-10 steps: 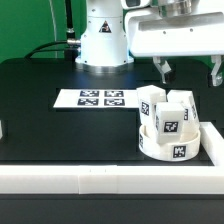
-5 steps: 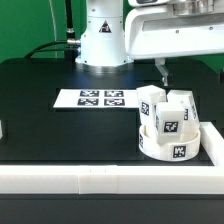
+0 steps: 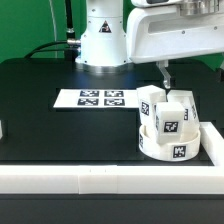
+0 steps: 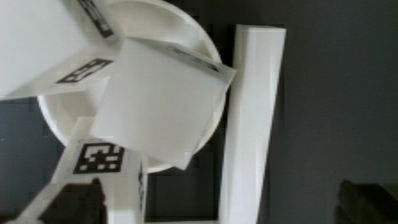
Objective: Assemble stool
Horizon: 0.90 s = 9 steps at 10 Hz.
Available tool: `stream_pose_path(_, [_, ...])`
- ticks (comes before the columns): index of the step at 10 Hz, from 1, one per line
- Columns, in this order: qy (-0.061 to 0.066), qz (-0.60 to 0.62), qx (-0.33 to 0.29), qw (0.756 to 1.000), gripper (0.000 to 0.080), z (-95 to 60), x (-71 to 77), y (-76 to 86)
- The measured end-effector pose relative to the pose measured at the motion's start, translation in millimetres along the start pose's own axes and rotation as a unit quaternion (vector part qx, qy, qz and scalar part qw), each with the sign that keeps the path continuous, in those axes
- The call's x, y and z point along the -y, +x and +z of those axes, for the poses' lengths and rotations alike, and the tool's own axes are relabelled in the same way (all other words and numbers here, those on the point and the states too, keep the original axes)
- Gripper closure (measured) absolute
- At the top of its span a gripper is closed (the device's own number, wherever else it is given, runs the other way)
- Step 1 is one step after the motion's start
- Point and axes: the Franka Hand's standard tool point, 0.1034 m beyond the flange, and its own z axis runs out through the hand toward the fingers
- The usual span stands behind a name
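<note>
The stool stands at the exterior view's right. Its white round seat (image 3: 168, 148) lies flat with blocky white legs (image 3: 176, 113) standing up from it, each with a marker tag. My gripper (image 3: 190, 72) hangs open and empty above and just behind the legs. One grey finger (image 3: 163, 72) shows; the other is at the frame's edge. In the wrist view the seat (image 4: 45, 70) and three legs (image 4: 157, 110) fill the picture's left half, and the fingertips (image 4: 63, 205) are wide apart with nothing between them.
A long white rail (image 3: 90, 180) runs along the table's front and turns up beside the stool (image 3: 212, 142); it also shows in the wrist view (image 4: 254, 120). The marker board (image 3: 100, 98) lies mid-table. The arm's white base (image 3: 103, 40) stands behind it.
My gripper has shifted a little toward the exterior view's right, so its far finger is now at the frame's edge. The stool has not moved.
</note>
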Motion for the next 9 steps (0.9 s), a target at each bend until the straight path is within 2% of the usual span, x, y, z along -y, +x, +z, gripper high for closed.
stream_pose_path(1, [-0.008,-0.067,0.002,0.998,0.015,0.7,1.1,-0.9])
stream_pose_path(4, [-0.013,-0.199,0.008,0.98,0.015,4.7,-0.6,-4.9])
stream_pose_path(5, [-0.02,-0.258,0.011,0.966,0.015,5.7,-1.0,-6.1])
stream_pose_path(7, [-0.024,-0.314,0.013,0.949,0.015,5.4,-5.9,-5.5])
stream_pose_path(9, [-0.032,-0.383,0.012,0.923,0.015,7.3,-8.6,-4.6])
